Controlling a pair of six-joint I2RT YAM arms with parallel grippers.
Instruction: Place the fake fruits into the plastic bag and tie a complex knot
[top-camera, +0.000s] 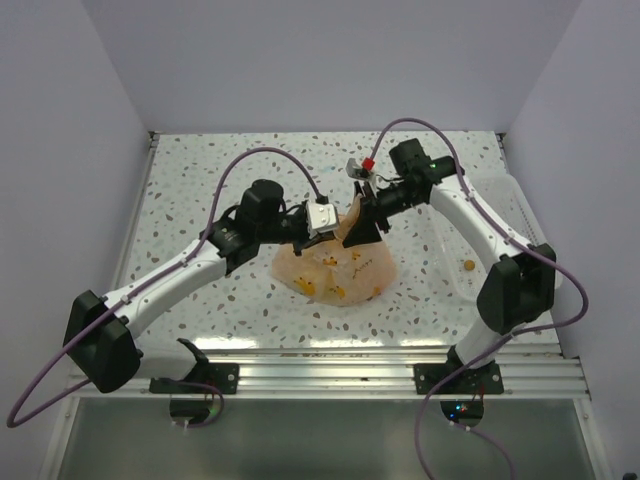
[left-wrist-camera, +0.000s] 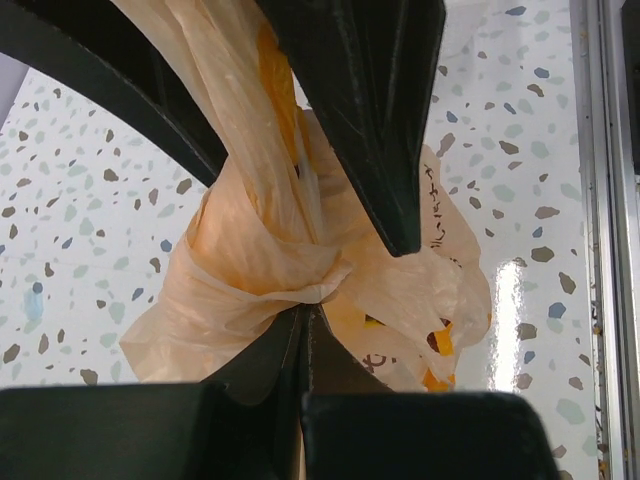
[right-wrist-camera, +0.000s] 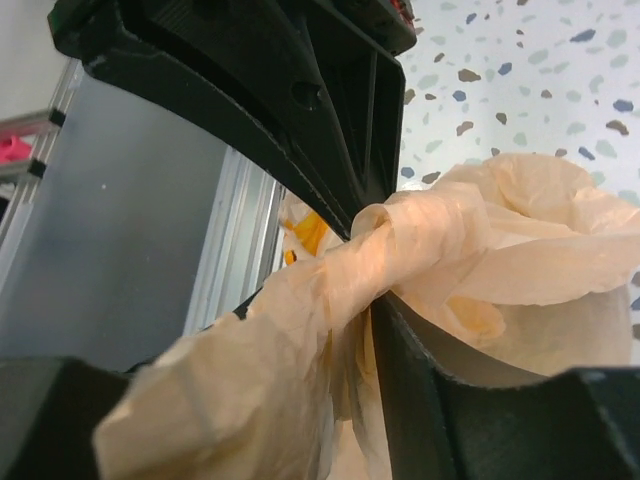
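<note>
Left wrist cam has the left gripper (left-wrist-camera: 305, 318) clamped tight on the twisted neck of the plastic bag (left-wrist-camera: 250, 270), right gripper (left-wrist-camera: 300, 200) jaws parted loosely around it.

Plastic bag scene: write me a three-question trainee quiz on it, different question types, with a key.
1. True or false: the left gripper is shut on the plastic bag.
2. Pick one: the yellow fake fruits lie A) beside the bag, B) inside the bag, C) on top of the bag.
3. Short answer: a small orange piece lies outside the bag. Which arm is it nearer?

Key: 1 true; 2 B; 3 right.
</note>
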